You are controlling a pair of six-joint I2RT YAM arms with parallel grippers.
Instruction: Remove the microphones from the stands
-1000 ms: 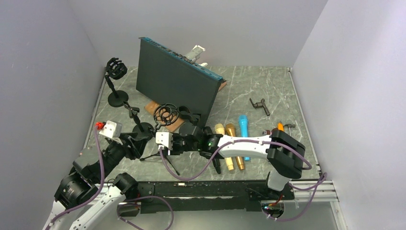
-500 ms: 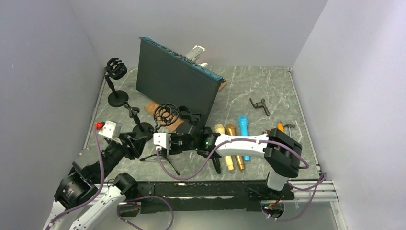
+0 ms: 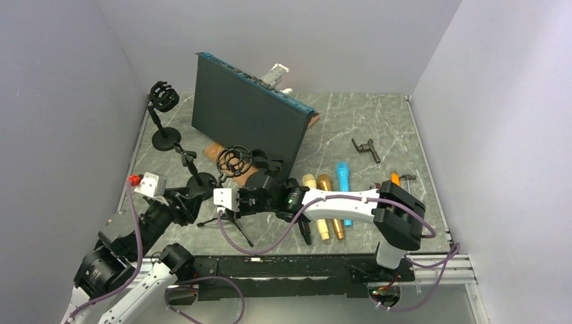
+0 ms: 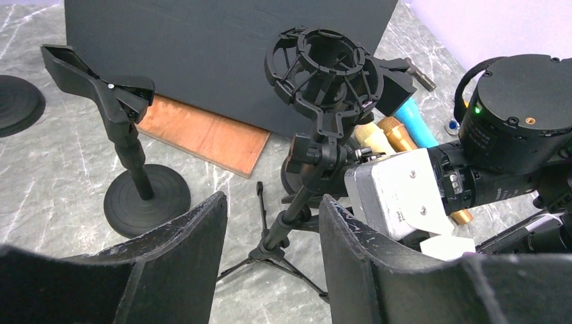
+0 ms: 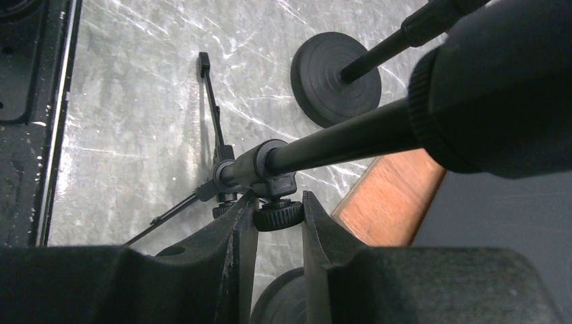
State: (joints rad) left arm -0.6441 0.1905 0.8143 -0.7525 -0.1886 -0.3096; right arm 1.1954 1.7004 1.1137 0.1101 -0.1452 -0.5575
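A black tripod stand point(image 4: 287, 223) carries a round black shock mount point(image 4: 324, 64), also in the top view point(image 3: 236, 160). The mount's ring looks hollow from the left wrist view. A black body point(image 4: 391, 81) shows right behind it; I cannot tell if it is a microphone seated there. My right gripper point(image 5: 278, 202) is shut on the stand's knurled knob point(image 5: 280, 216) under the pole point(image 5: 337, 145). In the top view it point(image 3: 233, 208) sits above the stand's legs. My left gripper point(image 4: 271, 202) is open, its fingers short of the pole, not touching.
A clip stand on a round base point(image 4: 145, 196) is just left of the tripod. Another round-base stand point(image 3: 162, 138) is at the far left. A dark panel point(image 3: 249, 115) leans on a wooden board point(image 4: 202, 131). Gold point(image 3: 324, 185) and blue point(image 3: 343, 185) microphones lie to the right.
Both wrists have shifted slightly to the left. The right gripper has closed on the knob, the left stays open by the pole.
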